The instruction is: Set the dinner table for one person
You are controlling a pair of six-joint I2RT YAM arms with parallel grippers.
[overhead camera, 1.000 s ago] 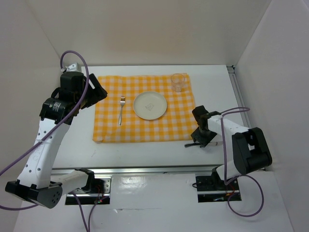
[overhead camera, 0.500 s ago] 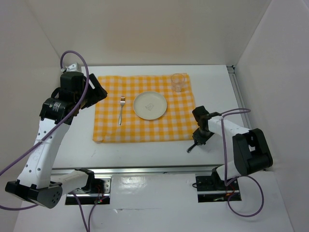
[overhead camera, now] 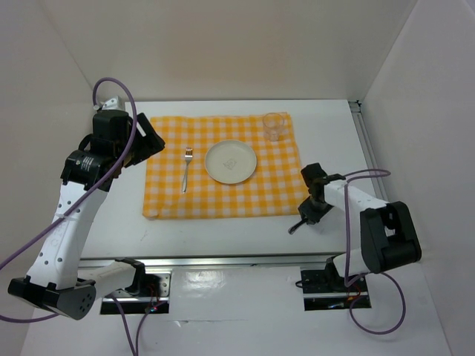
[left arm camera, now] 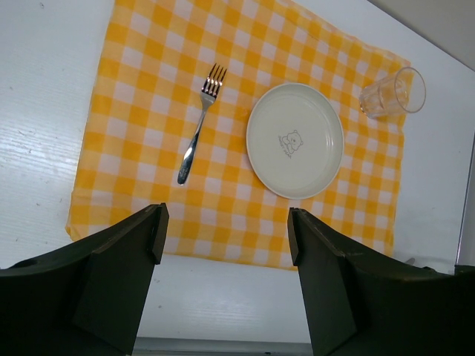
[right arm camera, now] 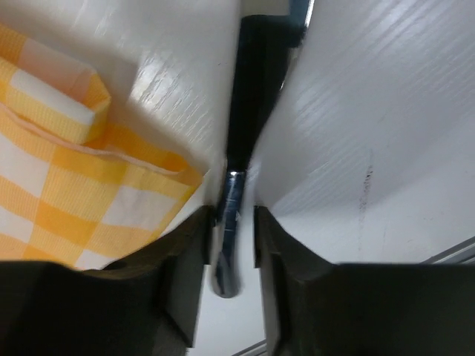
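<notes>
Btwn R gripper jaws: dark utensil, end cropped.

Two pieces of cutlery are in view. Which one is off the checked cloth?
The dark-handled utensil at the right gripper, over the bare white table beside a corner of the cloth. The silver fork lies on the cloth, left of the plate.

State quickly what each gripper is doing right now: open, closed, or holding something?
Left gripper: open, holding nothing.
Right gripper: jaws narrowed either side of a dark-handled utensil; whether they actually grip it cannot be told.
</notes>
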